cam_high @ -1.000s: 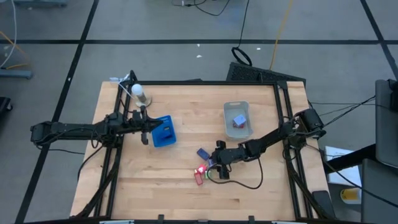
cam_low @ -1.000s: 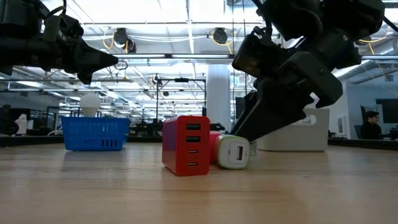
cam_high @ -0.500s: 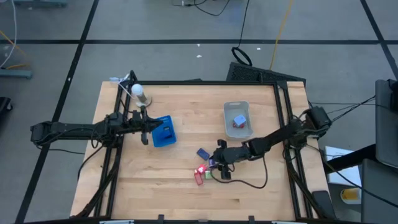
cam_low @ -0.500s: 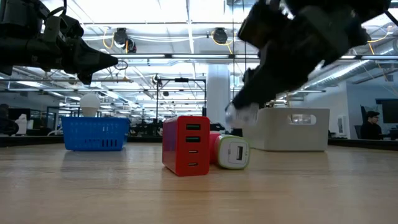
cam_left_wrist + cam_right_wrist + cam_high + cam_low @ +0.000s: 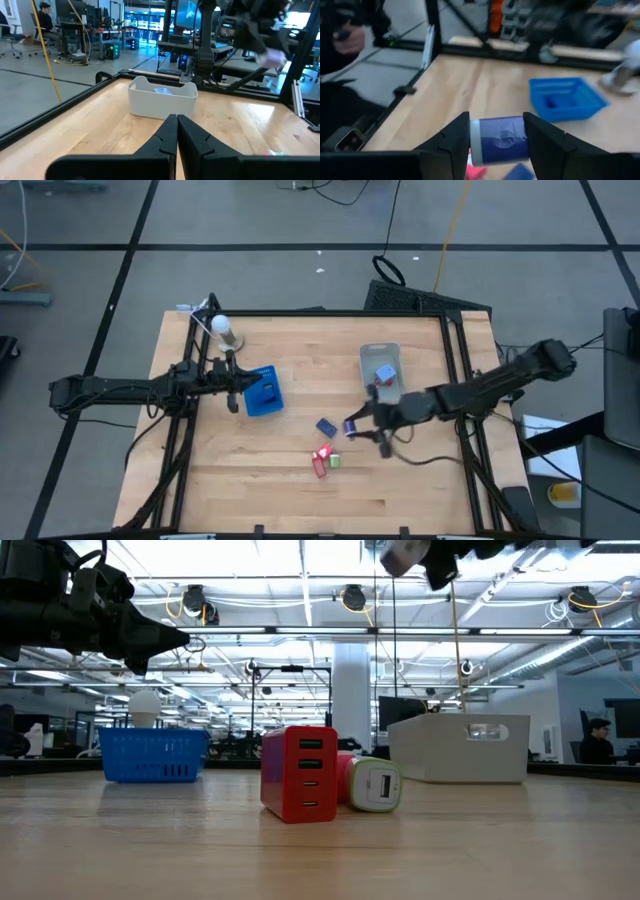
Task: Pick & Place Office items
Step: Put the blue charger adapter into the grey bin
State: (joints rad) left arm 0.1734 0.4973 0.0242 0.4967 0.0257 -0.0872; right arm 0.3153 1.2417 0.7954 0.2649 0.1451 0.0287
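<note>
Right gripper (image 5: 496, 145) is clamped on a little purple-and-white piece (image 5: 497, 140), up in the air just beside the grey bin (image 5: 381, 372). Left gripper (image 5: 177, 131) is closed, near the blue tray (image 5: 263, 391).

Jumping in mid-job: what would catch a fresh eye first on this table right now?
The right gripper, raised above the table's middle, clamps a purple-and-white charger. Below it sit a red multi-port charger and a green-white charger side by side. The left gripper hangs shut by the blue basket.
</note>
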